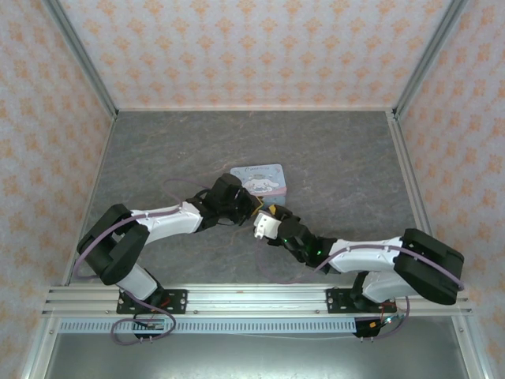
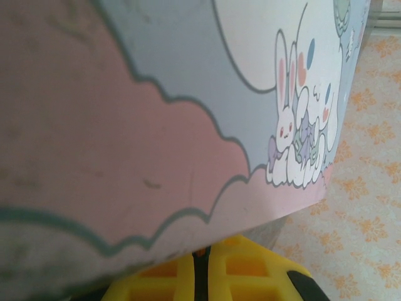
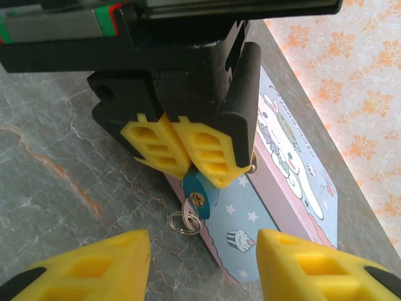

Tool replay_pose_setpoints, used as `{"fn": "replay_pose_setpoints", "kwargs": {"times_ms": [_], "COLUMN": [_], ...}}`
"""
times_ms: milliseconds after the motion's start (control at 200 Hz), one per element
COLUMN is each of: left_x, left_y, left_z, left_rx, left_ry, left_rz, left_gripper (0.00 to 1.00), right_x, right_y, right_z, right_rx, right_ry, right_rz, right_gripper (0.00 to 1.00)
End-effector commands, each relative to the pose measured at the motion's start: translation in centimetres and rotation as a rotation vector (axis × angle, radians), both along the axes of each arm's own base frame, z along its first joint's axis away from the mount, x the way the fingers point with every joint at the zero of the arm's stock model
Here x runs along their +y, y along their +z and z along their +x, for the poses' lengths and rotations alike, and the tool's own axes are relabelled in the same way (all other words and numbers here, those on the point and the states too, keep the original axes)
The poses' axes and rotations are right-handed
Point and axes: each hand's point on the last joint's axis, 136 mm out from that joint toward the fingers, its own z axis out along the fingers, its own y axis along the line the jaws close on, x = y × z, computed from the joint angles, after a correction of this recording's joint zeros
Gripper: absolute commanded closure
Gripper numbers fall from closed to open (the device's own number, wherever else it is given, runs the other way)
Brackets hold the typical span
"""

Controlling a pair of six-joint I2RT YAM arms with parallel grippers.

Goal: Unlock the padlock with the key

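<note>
– So, where is the padlock, and how many do I have?
– One. In your right wrist view it is the teal body just under the left gripper, whose yellow pads are clamped on its upper part. It hangs low over the table, in front of the middle of the tin's near side. The pads cover its top, so you cannot see the shackle.
– And the key?
– One, a thin metal sliver at the padlock's lower end, by the brassy keyhole. One small ring dangles from it, close to the table. You cannot tell whether the key sits fully in the keyhole.
– My right gripper?
– Spread wide and holding nothing. Its two yellow fingers frame the padlock from the near side, apart from it.
– What else is around?
– One tin, pastel blue and pink with cartoon rabbits, flat on the grey marbled table. From above, both arms meet at its near edge. In your left wrist view its lid looms close, with the left pads pressed together at the bottom edge.
– Anything in my way?
– The left gripper's black body hangs over the padlock from above, and the tin closes off its right side.
</note>
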Motion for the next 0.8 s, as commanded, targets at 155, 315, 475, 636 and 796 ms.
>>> {"fn": "replay_pose_setpoints", "kwargs": {"times_ms": [155,315,475,636,796], "left_x": [-0.9,-0.7,-0.7,-0.7,-0.7], "left_y": [1.1,1.1,1.0,0.9,0.8], "left_z": [0.2,0.1,0.0,-0.1,-0.1], "left_rx": [-0.018,-0.019,-0.016,-0.013,-0.011], "left_ry": [-0.012,-0.01,-0.012,-0.015,-0.015], "left_rz": [-0.033,-0.033,-0.03,-0.027,-0.025], "left_gripper": [1.0,1.0,1.0,1.0,1.0], "right_x": [0.7,0.8,1.1,1.4,1.5], "right_y": [0.9,0.4,0.2,0.1,0.0], "right_z": [1.0,1.2,1.4,1.6,1.9], "right_rx": [-0.021,-0.013,-0.012,-0.012,-0.016], "right_ry": [-0.055,-0.066,-0.073,-0.075,-0.087], "right_rz": [0.061,0.061,0.066,0.069,0.072], "right_gripper": [0.57,0.61,0.66,0.72,0.79]}}
